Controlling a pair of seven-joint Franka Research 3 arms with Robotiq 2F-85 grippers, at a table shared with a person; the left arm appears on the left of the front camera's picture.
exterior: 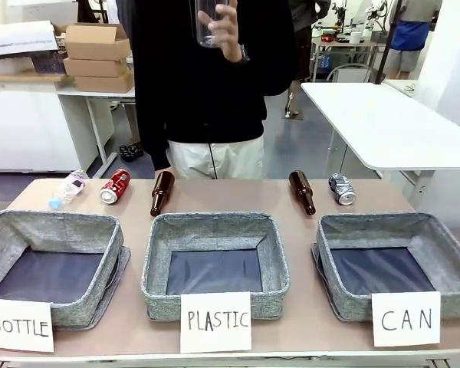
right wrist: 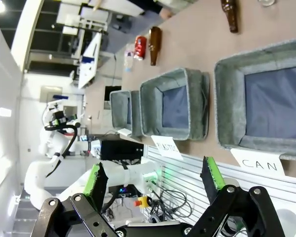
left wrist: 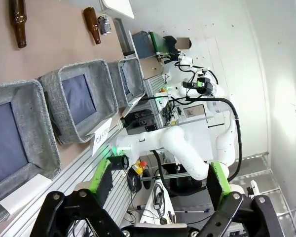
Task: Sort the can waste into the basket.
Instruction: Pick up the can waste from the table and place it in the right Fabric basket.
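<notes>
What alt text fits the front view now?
A red can, silver can, plastic bottle and two brown bottles lie along the table's far side; nearer stand the empty BOTTLE basket, PLASTIC basket and CAN basket. A person stands behind.

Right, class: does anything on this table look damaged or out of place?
The silver can, behind the CAN basket, looks dented. The red can lies on its side at the other end, behind the BOTTLE basket.
</notes>
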